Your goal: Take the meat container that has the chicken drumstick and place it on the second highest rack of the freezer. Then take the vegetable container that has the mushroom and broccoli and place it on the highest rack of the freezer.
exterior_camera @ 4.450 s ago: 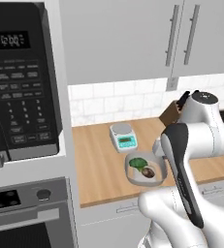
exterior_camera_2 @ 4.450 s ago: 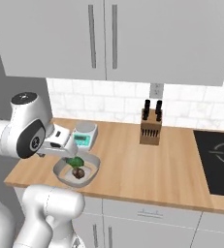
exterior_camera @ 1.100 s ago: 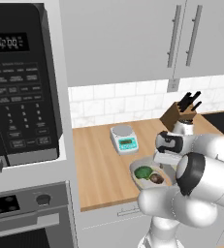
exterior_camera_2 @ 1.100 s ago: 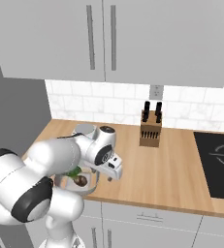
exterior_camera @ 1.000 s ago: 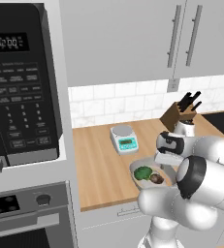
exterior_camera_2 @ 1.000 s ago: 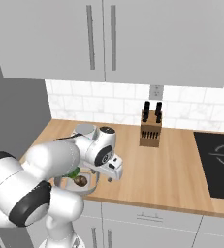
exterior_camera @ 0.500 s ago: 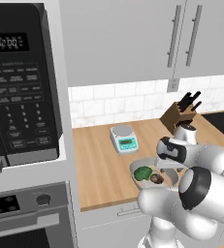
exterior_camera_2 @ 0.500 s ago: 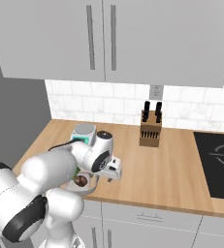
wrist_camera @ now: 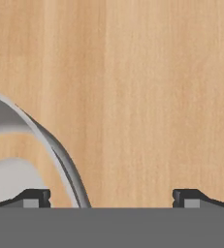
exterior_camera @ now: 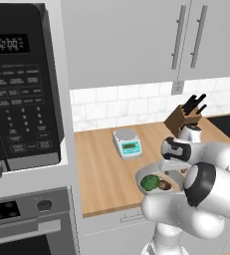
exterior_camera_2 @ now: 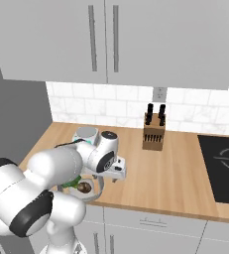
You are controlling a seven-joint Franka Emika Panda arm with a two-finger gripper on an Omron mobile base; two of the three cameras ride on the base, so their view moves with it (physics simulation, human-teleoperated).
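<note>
Clearly the work is at the vegetable container's turn. On the wooden counter (exterior_camera: 101, 164), near its front edge, sits the vegetable container (exterior_camera: 147, 175) with the broccoli (exterior_camera: 149, 183) and the mushroom (exterior_camera: 164, 185) inside it, so this tub is not yet in the freezer. The meat container, the drumstick and the freezer I cannot find from where I stand, so I cannot say if the first part is done.

The gripper (wrist_camera: 111, 196) is low over the counter with its two fingers spread as wide as they go, and it holds nothing. Seen from the hand, the rim of the tub passes between the two tips, near one of them, and bare wood lies under the other. To me it looks like the arm is lining up to take the tub by its rim.

Behind are a small kitchen scale (exterior_camera: 127, 143) and a knife block (exterior_camera_2: 153, 130), both well apart from the tub
</note>
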